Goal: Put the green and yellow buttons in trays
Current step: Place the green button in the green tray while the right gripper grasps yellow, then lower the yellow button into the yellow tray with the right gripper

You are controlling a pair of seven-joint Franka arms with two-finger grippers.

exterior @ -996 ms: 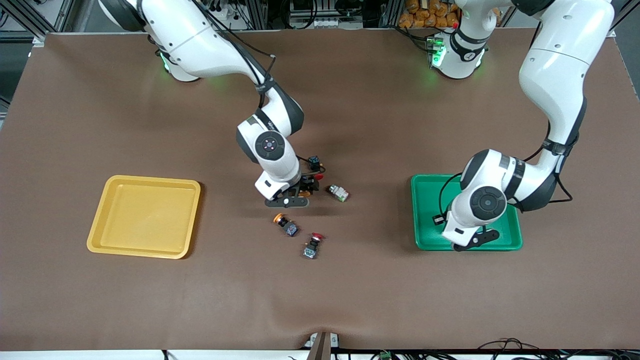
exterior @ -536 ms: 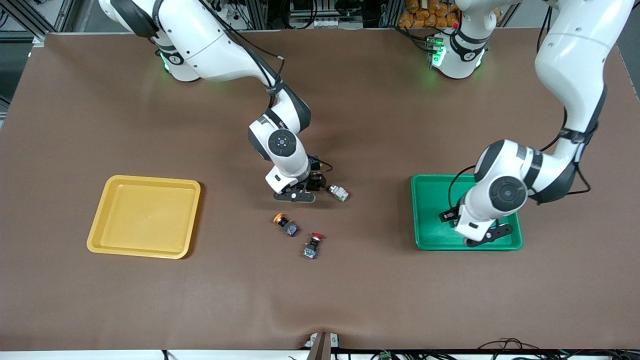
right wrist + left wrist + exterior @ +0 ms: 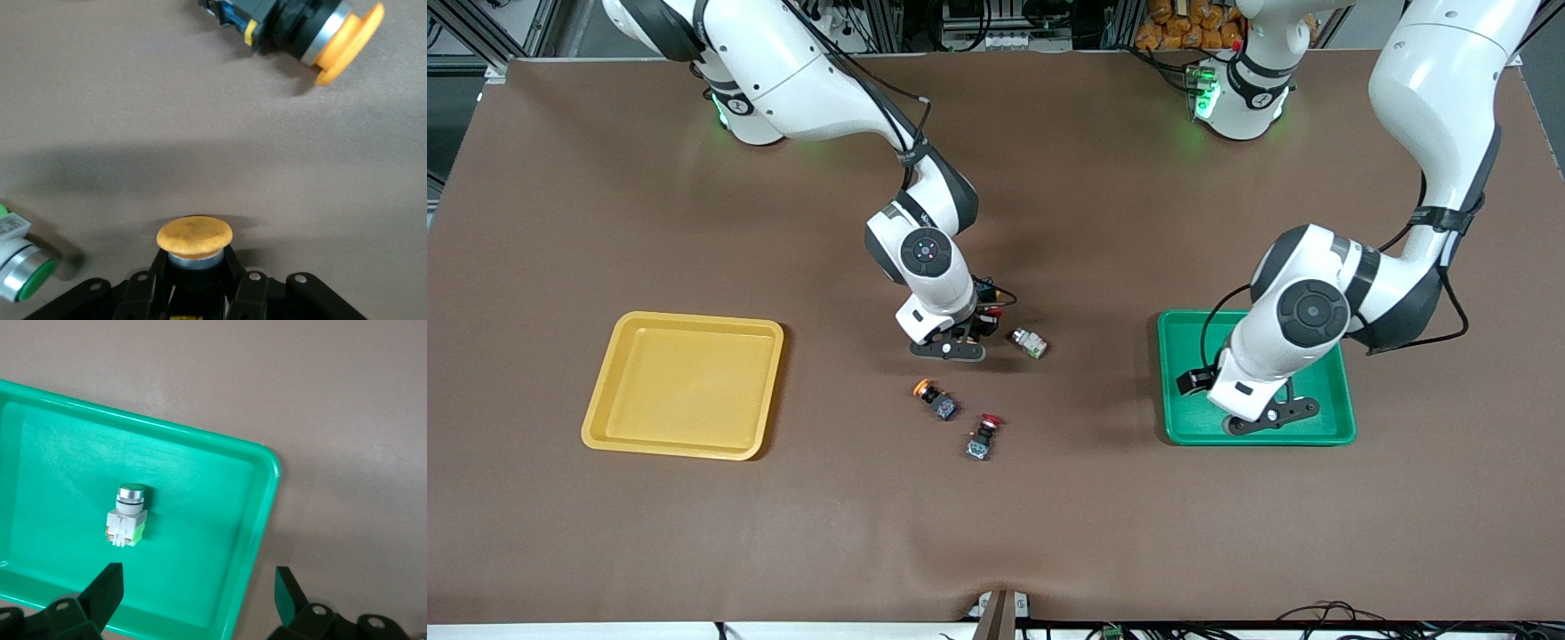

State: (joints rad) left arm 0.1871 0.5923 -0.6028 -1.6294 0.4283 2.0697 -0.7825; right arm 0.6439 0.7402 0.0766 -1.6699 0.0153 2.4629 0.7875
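**Right gripper clamping a yellow button at mid-counter**

The right gripper (image 3: 960, 342) is sitting low over the middle of the counter (image 3: 1049, 533), its fingers clenching a yellow-capped button (image 3: 194, 239). A green-tipped button (image 3: 1029, 342) is lying just beside it, toward the left arm's end. Another yellow-capped button (image 3: 935, 397) is resting nearer the front camera, with a red-capped switch (image 3: 982, 438) close by. The yellow tray (image 3: 685, 384) is sitting toward the right arm's end. The left gripper (image 3: 1272, 418) is hanging released over the green tray (image 3: 263, 520), where a second green-tipped button (image 3: 127, 515) is lying.
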